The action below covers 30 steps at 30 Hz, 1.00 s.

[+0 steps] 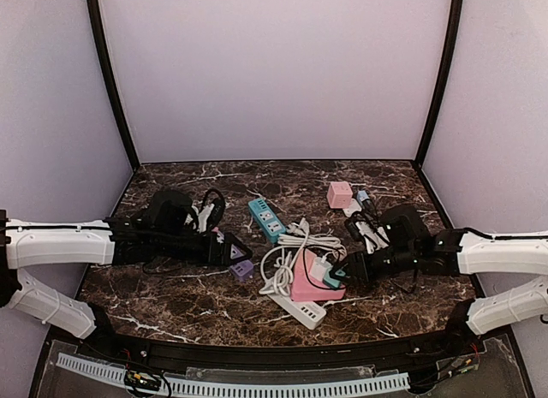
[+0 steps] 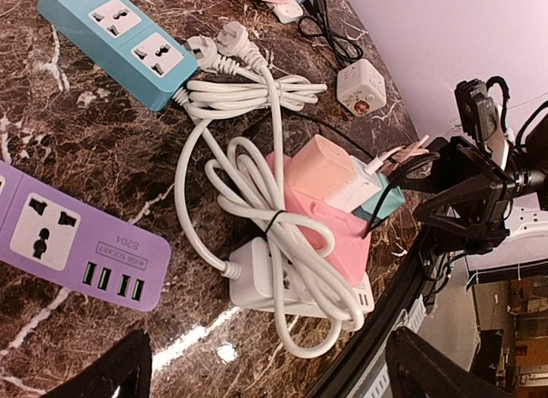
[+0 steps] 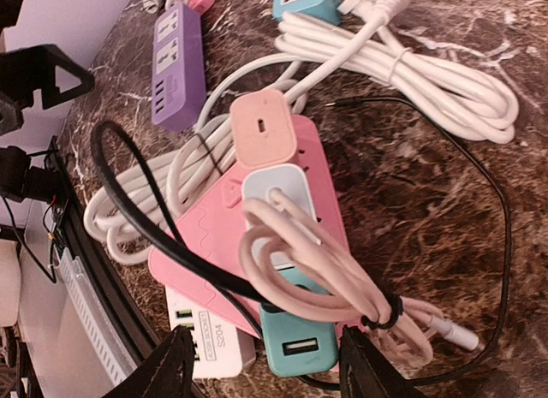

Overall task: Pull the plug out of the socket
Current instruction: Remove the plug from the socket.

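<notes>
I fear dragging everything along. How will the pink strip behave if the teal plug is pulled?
The pink strip looks light and lies propped on the white strip, so it will probably lift or slide with the teal plug. The bundled pinkish cable looks floppy and may snag.

Dark brown marble-pattern tabletop (image 1: 171, 291) with white veining; plain pale lilac back wall (image 1: 274, 73); two black corner posts (image 1: 111, 81); even, diffuse lighting.

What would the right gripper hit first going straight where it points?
Probably the teal charger on the pink power strip, just ahead of the right gripper, though depth is unclear.
</notes>
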Tool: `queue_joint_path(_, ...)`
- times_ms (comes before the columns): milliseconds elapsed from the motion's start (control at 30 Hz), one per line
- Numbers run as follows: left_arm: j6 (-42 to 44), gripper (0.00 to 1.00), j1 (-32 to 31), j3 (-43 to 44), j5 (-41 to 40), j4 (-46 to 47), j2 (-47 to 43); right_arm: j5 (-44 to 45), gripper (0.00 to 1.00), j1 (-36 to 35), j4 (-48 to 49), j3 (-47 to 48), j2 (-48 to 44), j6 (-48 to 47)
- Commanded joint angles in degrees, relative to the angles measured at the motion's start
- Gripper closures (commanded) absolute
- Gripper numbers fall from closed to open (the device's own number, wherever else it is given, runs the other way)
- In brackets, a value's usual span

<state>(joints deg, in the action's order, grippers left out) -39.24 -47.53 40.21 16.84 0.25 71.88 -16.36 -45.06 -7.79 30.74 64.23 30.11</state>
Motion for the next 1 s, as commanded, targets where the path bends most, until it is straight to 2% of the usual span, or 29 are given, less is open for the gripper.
queue_joint_path(0,2.1,0.05,0.0,2.1,0.0,-2.4,-0.4,2.6,0.44,-6.7,2.9,0.9,0.5,4.9)
queue_joint_path(133,3.7,0.05,0.0,4.4,2.0,-2.8,2.0,10.5,0.45,-11.7,1.5,2.5,2.1,6.5)
queue_joint_path(267,3.5,0.05,-0.4,6.4,3.2,-4.3,5.3,16.0,0.42,-12.2,-1.2,2.0,0.1,9.4)
queue_joint_path(567,0.3,0.04,-5.6,6.0,2.2,-2.5,9.7,13.2,0.43,-12.2,6.1,-3.5,-1.6,10.1)
queue_joint_path(733,0.3,0.04,-8.2,7.4,-2.7,-2.7,10.8,12.1,0.48,-12.4,9.2,-3.3,1.9,9.8)
queue_joint_path(833,1.5,0.04,-9.5,9.8,-6.2,-6.0,11.8,12.4,0.51,-13.5,10.0,-2.5,3.7,9.7)
queue_joint_path(967,4.0,0.08,-12.2,12.9,-14.9,-8.7,10.9,14.4,0.55,-14.9,9.8,-1.7,5.0,10.1)
